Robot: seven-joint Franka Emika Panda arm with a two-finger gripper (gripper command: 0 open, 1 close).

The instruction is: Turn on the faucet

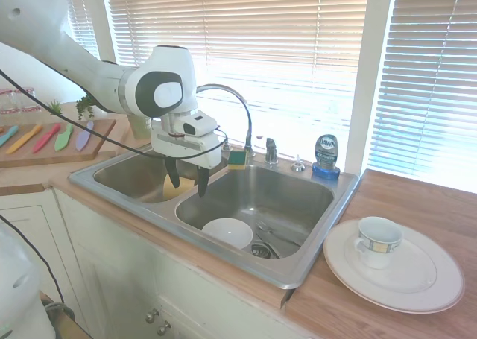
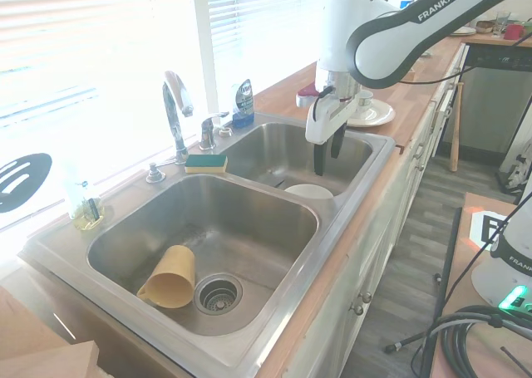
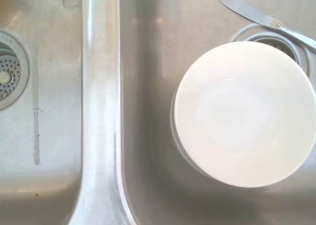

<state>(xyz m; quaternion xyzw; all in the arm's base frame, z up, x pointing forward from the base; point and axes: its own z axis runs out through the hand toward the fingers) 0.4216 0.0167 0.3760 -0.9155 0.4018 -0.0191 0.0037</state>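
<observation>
Fingers (image 1: 173, 171) of the gripper (image 1: 186, 181) spread apart, gripping nothing, above the sink (image 1: 298, 268) divider near a white bowl (image 1: 227, 232). Faucet (image 1: 248, 149) stands on the sink's back rim, well apart from the gripper.

A white bowl (image 1: 227, 232) is seen in one basin of the double steel sink (image 1: 313, 261), beside a knife (image 3: 261, 18) near the drain, and a tan cup (image 2: 169, 278) lies tipped in the other. A green-and-yellow sponge (image 2: 205, 163) and a blue soap bottle (image 1: 326, 156) are set on the back rim. On the worktop (image 1: 417, 324), a mug (image 1: 377, 241) is carried by a white plate (image 1: 425, 287).
</observation>
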